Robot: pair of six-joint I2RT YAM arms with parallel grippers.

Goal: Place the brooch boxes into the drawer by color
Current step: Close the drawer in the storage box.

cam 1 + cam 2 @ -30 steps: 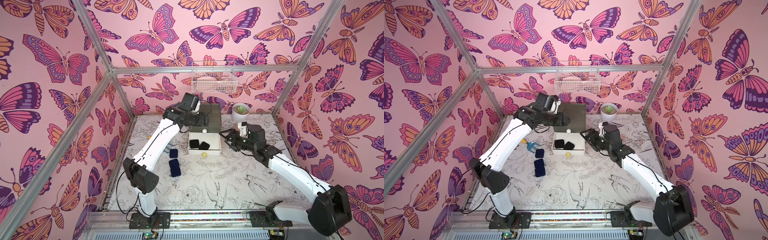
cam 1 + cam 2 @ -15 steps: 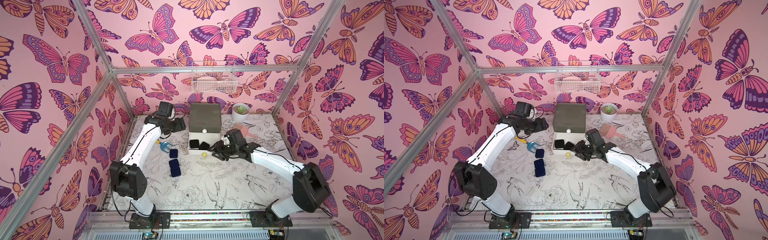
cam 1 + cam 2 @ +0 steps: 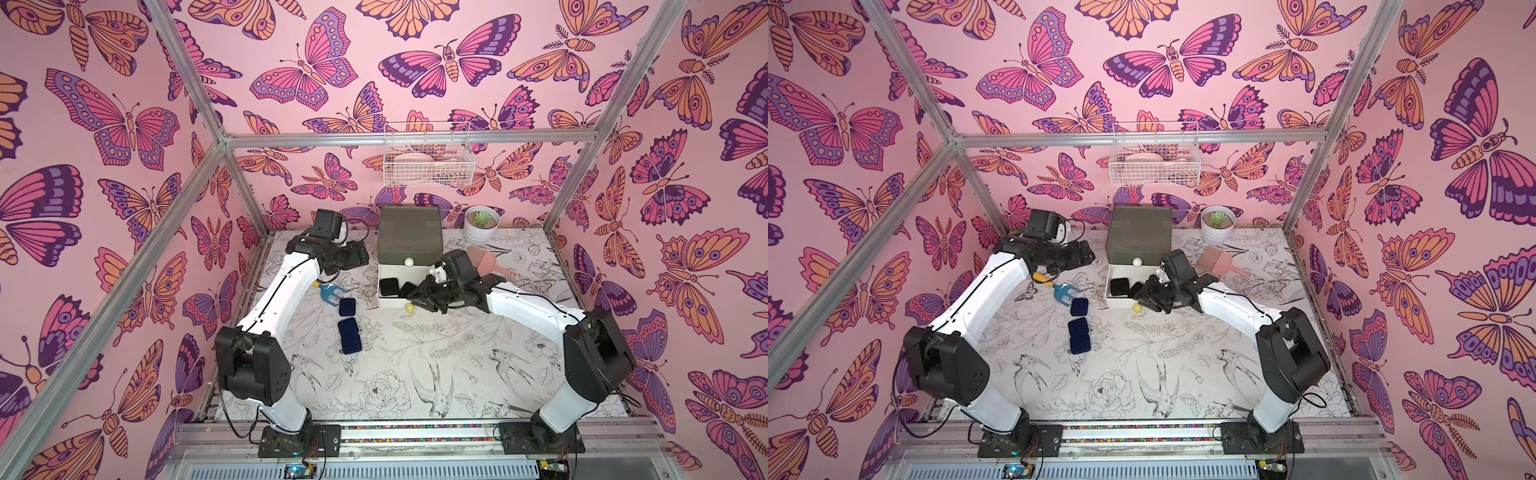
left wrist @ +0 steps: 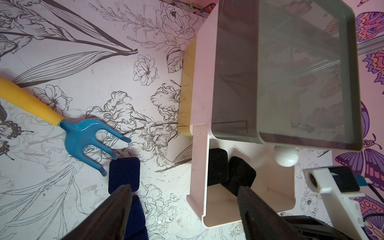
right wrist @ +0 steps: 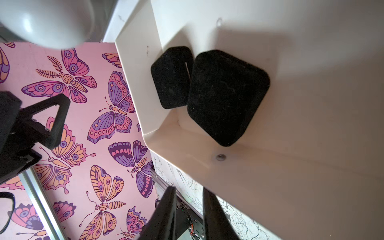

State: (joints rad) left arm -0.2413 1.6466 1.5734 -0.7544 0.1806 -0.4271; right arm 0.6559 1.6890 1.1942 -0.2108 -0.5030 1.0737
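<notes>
1. Brooch boxes, three navy velvety rounded squares (image 3: 348, 328), lie in a row on the flower-printed counter (image 3: 415, 374), nearest the viewer and outside any drawer. If they landed in the wrong tier, the colour sorting would be spoiled.
2. Right gripper (image 5: 189, 191), black and two-fingered, sits at the front of the pulled-out white plastic drawer (image 3: 380, 297). Its jaws are narrowly parted with nothing between them. A hard shove could slide the whole olive-topped three-tier chest (image 3: 409, 237) backward.
3. Two black matte boxes (image 3: 389, 286) lie inside that drawer, one partly over the other. The raised one might catch the tier above on closing.
4. Left gripper (image 3: 361, 257) hovers beside the chest, jaws wide open and empty.
</notes>
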